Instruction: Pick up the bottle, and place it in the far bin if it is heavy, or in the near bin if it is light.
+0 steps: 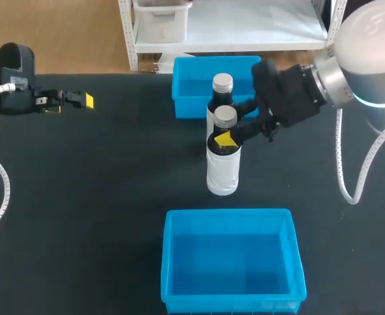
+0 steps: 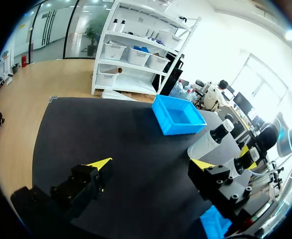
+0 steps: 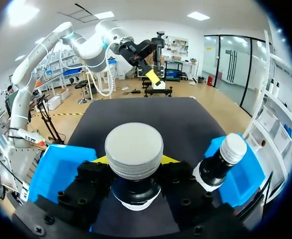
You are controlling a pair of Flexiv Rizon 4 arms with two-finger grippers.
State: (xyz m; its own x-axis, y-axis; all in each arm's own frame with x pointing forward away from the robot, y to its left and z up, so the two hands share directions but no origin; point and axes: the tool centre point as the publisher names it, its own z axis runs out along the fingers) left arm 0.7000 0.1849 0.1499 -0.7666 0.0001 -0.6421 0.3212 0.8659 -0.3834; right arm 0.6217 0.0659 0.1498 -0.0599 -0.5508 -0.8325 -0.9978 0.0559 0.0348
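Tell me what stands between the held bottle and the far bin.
A second bottle stands behind the held bottle, before the far bin, per the head view.

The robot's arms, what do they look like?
The right arm has a rounded silver-white joint with a light-blue ring, then a black wrist. The left arm shows a black wrist too. A white coiled cable runs along each. The left gripper and right gripper are black with yellow fingertips.
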